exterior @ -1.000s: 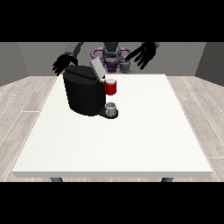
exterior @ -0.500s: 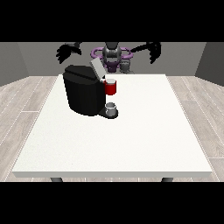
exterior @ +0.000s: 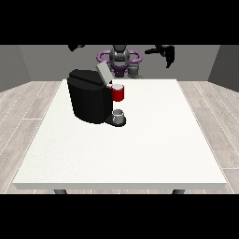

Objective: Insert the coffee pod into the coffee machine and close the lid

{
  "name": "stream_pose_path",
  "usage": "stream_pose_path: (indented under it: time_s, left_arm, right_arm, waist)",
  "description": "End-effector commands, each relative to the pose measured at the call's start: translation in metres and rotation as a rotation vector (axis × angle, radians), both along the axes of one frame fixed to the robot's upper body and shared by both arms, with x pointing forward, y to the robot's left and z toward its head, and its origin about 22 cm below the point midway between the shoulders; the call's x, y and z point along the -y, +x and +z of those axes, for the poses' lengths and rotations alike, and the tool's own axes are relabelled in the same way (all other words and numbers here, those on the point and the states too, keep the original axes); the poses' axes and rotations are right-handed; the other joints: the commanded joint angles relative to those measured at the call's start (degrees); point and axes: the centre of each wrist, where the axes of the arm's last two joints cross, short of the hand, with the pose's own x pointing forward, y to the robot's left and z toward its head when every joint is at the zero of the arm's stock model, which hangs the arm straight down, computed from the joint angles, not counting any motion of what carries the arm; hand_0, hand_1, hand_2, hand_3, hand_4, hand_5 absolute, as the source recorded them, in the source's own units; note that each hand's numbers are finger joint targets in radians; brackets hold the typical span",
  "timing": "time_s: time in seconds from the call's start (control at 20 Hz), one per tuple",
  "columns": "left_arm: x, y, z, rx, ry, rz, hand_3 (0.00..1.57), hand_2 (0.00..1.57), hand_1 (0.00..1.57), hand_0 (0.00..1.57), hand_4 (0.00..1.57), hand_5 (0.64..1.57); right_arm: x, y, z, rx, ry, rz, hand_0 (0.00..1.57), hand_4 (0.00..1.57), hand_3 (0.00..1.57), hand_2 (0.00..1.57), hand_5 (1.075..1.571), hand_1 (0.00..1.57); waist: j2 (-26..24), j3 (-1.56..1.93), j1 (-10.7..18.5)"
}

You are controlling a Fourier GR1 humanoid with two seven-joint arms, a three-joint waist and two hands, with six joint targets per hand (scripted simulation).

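The black coffee machine [exterior: 91, 98] stands on the left half of the white table [exterior: 140, 144], its grey lid [exterior: 103, 73] tilted up and open. A red part [exterior: 118, 93] shows at its front, above a small grey cup [exterior: 119, 115] on the drip tray. A grey part of the robot's body shows beyond the table's far edge. The hand at the view's right [exterior: 166, 52] hangs high above the far right of the table, fingers relaxed and holding nothing. Only a sliver of the hand at the view's left [exterior: 75, 46] shows, high above the machine.
The robot's torso [exterior: 120, 59] stands behind the far table edge. White tabletop stretches in front of and to the right of the machine. Grey floor planks surround the table.
The hand at the view's left has risen and the one at the right has moved outward, away from the machine and the table. The machine and its open lid have not moved.
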Motion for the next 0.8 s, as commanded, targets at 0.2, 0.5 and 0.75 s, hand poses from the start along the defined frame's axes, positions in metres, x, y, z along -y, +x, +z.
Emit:
stream_pose_path:
  time_s: [0.2,0.5,0.75]
  left_arm:
    - [0.031,-0.006,0.006,-0.025,-0.097,-0.037,0.00,0.00,0.00,0.00,0.00,1.571]
    - [-0.012,-0.037,0.007,0.069,-0.094,0.010,0.00,0.00,0.00,0.00,0.10,1.571]
    - [0.011,-0.049,0.008,0.076,-0.139,-0.002,0.00,0.00,0.00,0.00,0.00,1.571]
  right_arm:
    - [-0.002,0.022,0.020,0.018,-0.064,0.087,0.00,0.14,0.00,0.00,1.571,0.00]
    - [-0.019,0.020,0.023,0.087,-0.079,0.161,0.00,0.00,0.00,0.00,1.571,0.00]
    - [-0.018,0.036,0.015,0.082,-0.042,0.125,0.00,0.00,0.00,0.00,1.571,0.00]
  waist:
    - [-0.1,0.05,5.6]
    - [5.6,0.04,3.6]
    - [8.4,0.04,6.4]
